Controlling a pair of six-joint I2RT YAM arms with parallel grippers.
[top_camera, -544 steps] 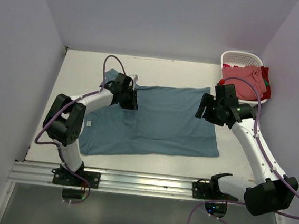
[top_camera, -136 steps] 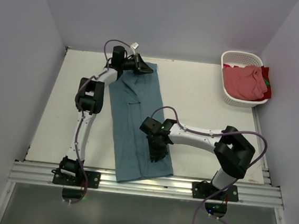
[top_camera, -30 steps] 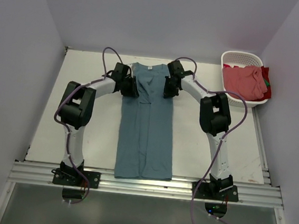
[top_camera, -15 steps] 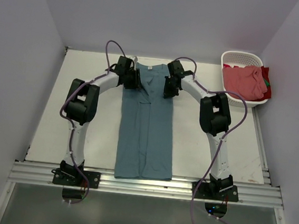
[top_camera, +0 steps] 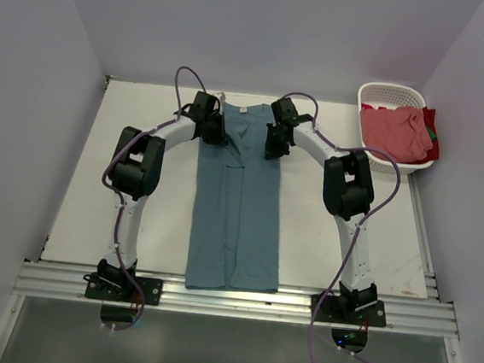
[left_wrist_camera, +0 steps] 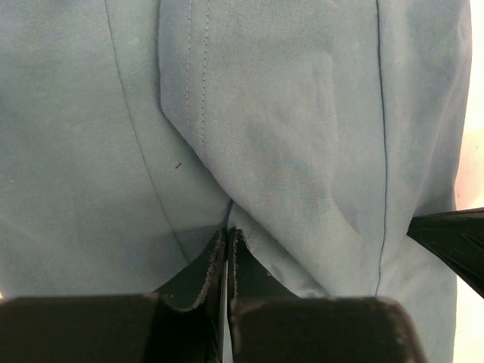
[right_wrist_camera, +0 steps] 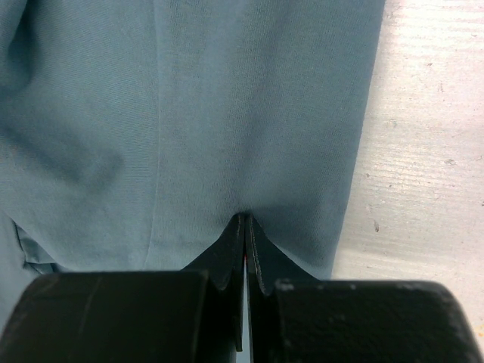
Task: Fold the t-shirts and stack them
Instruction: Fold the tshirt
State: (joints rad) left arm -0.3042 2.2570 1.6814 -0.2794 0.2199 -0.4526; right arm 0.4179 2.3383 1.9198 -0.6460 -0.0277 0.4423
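Shifted since a second ago: left gripper [top_camera: 217,133] slightly farther up the table [top_camera: 161,217], now on the turned-in sleeve flap of the teal t-shirt [top_camera: 236,224], and narrowed from a wider gape. No change on the right.

On the left: jaws all but together, nipping a pucker of teal cloth just beside a stitched hem, as seen from the left wrist.

In the middle: teal t-shirt lying as one long narrow strip down the table, collar and white label at the far end, bottom hem at the near edge, sides and sleeves already turned in.

On the right: right gripper [top_camera: 273,142] clamped tight near the right edge of the same strip, cloth gathering at the fingertips.

Farther right: pink t-shirt [top_camera: 392,132] heaped in the white basket [top_camera: 387,166], unfolded, well apart from both grippers.

By the look of it: lengthwise folds done on the first shirt. Probably next, with the sleeve flap gripped, a pull on it out to the left. Left after that: crosswise fold, pink shirt out, folded, stacked.
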